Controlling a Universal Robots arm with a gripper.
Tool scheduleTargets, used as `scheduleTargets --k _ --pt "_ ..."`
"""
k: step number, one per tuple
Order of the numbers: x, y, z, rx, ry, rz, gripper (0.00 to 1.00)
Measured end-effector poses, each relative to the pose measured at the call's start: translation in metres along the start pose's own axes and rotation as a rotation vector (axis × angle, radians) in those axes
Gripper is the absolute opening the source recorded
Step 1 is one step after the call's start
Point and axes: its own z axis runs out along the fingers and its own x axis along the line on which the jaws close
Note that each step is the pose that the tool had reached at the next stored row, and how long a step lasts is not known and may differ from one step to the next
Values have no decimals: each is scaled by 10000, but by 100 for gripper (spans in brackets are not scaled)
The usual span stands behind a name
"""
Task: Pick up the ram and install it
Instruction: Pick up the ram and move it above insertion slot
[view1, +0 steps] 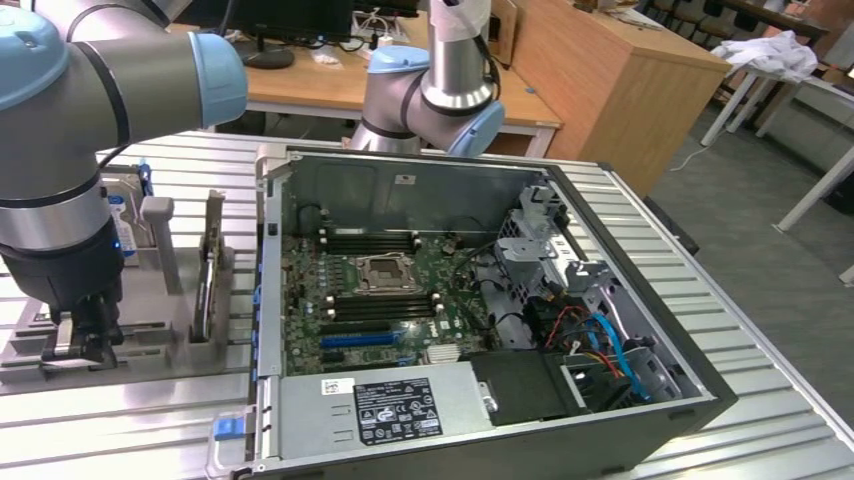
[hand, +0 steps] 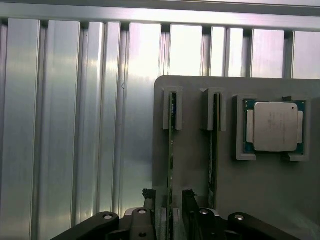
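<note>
The fingers (hand: 187, 205) were spread, one on each side of the ram (hand: 171, 145), apparently not yet pinching it. The ram stood on edge in a grey holder (hand: 260, 190) on the ribbed worktop (hand: 65, 125). Its long axis ran straight through the gap between the fingers. A second stick (hand: 215, 145) stood just beside it, then a chip (hand: 275, 126). The open case (view1: 534, 300) lay to the exterior view's right.

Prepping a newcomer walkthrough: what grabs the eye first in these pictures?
The open grey metal computer case with its green motherboard dominates the exterior view's middle. At that view's left, the arm's black gripper is down at a grey holder plate, open fingers astride the upright green ram stick, a square silver processor chip sharing the plate.
</note>
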Motion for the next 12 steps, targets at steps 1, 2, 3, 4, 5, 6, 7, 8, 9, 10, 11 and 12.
scheduleTargets --k 1,2,3,4,5,6,7,8,9,10,11,12 --pt "0 0 0 -1 0 0 34" --pt "0 0 0 0 0 0 34" --pt "0 0 0 0 0 0 27" --pt "0 0 0 0 -1 0 27" --pt "0 0 0 0 -1 0 27" --pt "0 0 0 0 0 0 27" --pt "0 0 0 0 0 -1 27" --pt "0 0 1 0 0 0 27" --pt "0 0 4 2 -1 0 27" --pt "0 0 7 2 -1 -1 27" --pt "0 0 9 1 0 0 27" --pt "0 0 9 0 0 -1 27"
